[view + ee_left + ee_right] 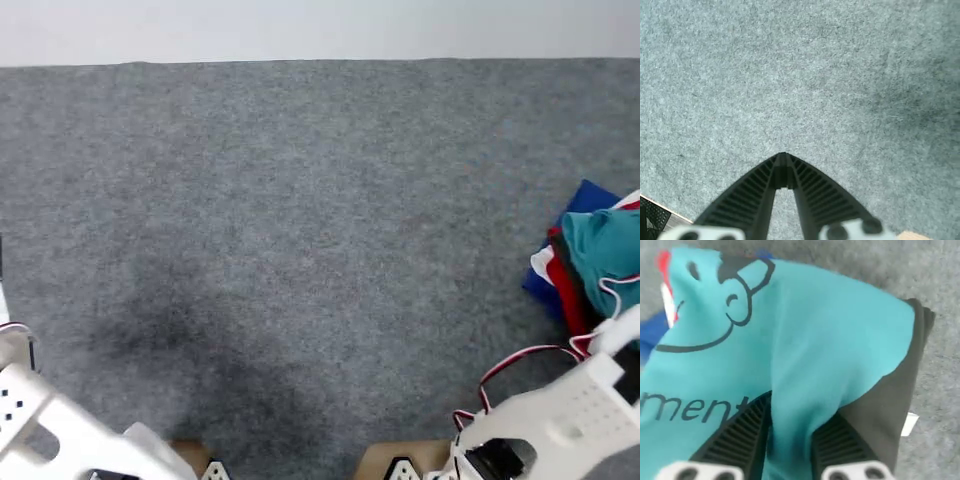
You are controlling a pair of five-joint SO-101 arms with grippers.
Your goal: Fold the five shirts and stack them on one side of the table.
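Grey felt table, wall strip along the far edge.

Stack of shirts sits at the table's right edge, partly under the right arm. Layers as seen from the high view: blue shirt at the bottom, its corner poking out toward the far side; a sliver of white shirt at the inner edge; red shirt above that; a thin dark layer; teal shirt on top.

Right wrist view: the teal shirt lies rumpled over a black shirt, which sticks out beyond it on one side with a small white tag at its edge. Dark line drawing and lettering on the teal cloth. Bits of red and blue show past its far corner.

Right gripper: a fold of teal cloth is bunched between the two ribbed black fingers, which pinch it from either side. Grasping the teal shirt.

Left gripper: clenched, tips meeting in a point, nothing between them. It hangs over bare grey felt. Left arm is at the near left corner, well apart from the stack.

Red and white cable loops beside the right arm.
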